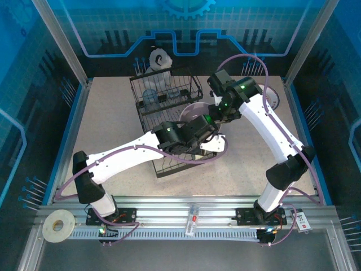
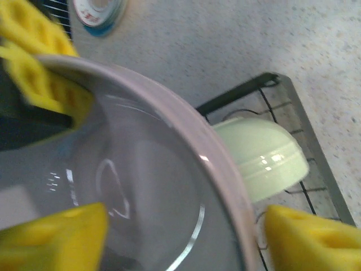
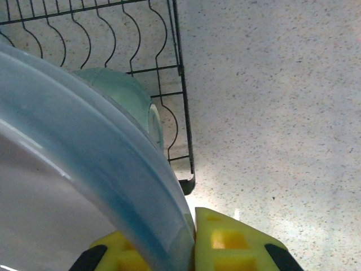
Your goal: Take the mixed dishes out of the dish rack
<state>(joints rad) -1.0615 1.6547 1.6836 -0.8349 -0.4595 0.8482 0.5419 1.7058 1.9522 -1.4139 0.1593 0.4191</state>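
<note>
Right claw [image 3: 190,240] pinches the rim of a glossy lavender bowl [image 2: 141,175] above the rack [image 3: 179,84]. Left claw [image 2: 183,240] is spread astride it. A pale green bowl [image 2: 265,155] lies in the rack.

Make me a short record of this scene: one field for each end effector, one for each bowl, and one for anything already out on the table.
Right end effector: shut on the lavender bowl's rim
Left end effector: open, fingers on either side of that rim
Lavender bowl: held by the right end effector
Pale green bowl: in the dish rack
Plate: on the table, outside the rack
</note>
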